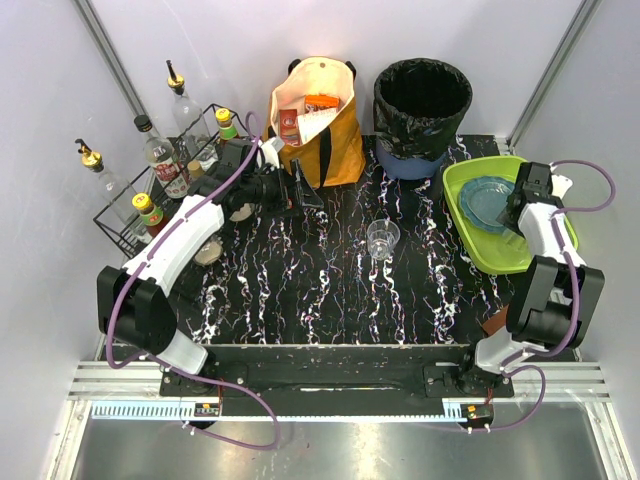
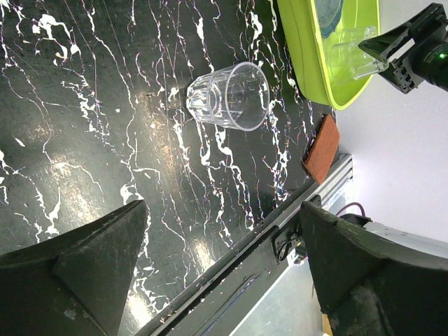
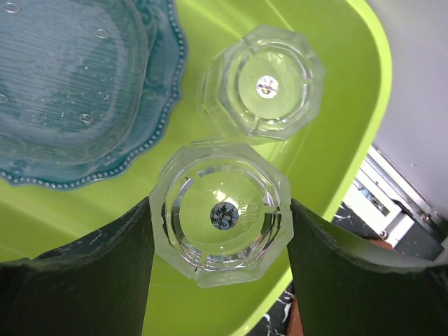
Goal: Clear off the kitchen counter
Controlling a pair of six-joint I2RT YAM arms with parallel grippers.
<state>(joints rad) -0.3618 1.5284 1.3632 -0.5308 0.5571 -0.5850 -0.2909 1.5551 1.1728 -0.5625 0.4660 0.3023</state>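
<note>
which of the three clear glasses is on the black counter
The lone glass upright mid kitchen counter. The other two are at the lime-green tray: a second glass inside it, a third glass clamped in the right pincer.

Lone glass [image 1: 383, 238] on open counter [image 1: 300, 285].

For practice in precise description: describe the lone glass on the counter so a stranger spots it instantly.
Start at the black, white-veined kitchen counter. Near its middle, left of the lime-green tray, a clear faceted glass stands upright. Unlike the tray glass and the gripped glass in the right end effector, it stands alone on bare counter.
</note>
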